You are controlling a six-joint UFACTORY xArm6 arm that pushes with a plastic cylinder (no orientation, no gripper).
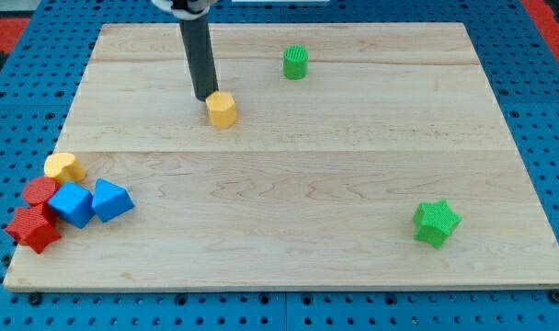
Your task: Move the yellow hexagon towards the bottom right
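Note:
The yellow hexagon (222, 108) lies on the wooden board (289, 239), left of centre in its upper half. My tip (205, 96) is down on the board just to the upper left of the hexagon, touching or almost touching its edge. The dark rod rises from the tip to the view's top.
A green cylinder (296, 62) stands near the top, right of the hexagon. A green star (436, 222) lies at the lower right. At the left edge cluster a yellow heart (64, 167), a red cylinder (39, 191), two blue blocks (73, 204) (110, 199) and a red block (32, 227).

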